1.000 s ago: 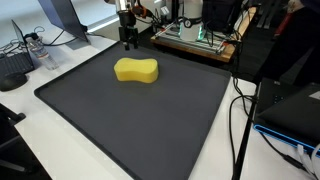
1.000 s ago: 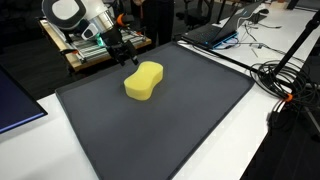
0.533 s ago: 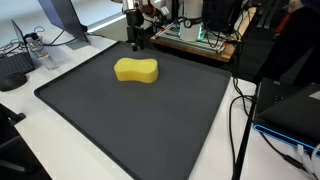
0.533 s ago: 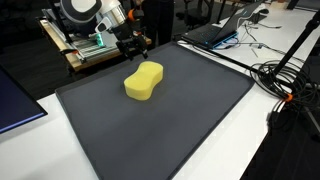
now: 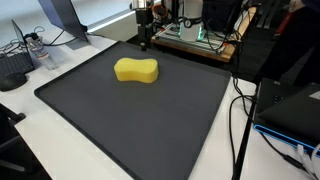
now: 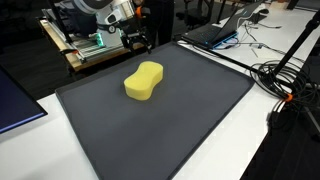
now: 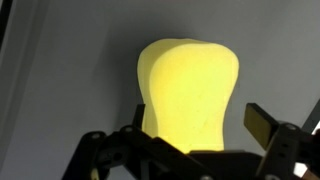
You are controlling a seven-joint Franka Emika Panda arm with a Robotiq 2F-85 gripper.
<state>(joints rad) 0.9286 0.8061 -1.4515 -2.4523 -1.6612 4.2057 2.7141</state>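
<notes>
Gripper [image 5: 145, 43]: jaws wide, holding nothing, hovering over the far edge of the dark mat [image 5: 150, 125].
Sponge [image 5: 137, 69]: yellow, flat on the mat, near the gripper, not touching.

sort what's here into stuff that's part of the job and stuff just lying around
Part of the job:
- yellow sponge, lying on the dark mat
- hand, open, above the mat's far edge, apart from the sponge

Just lying about:
- laptop
- cables
- robot arm's mounting stand
</notes>
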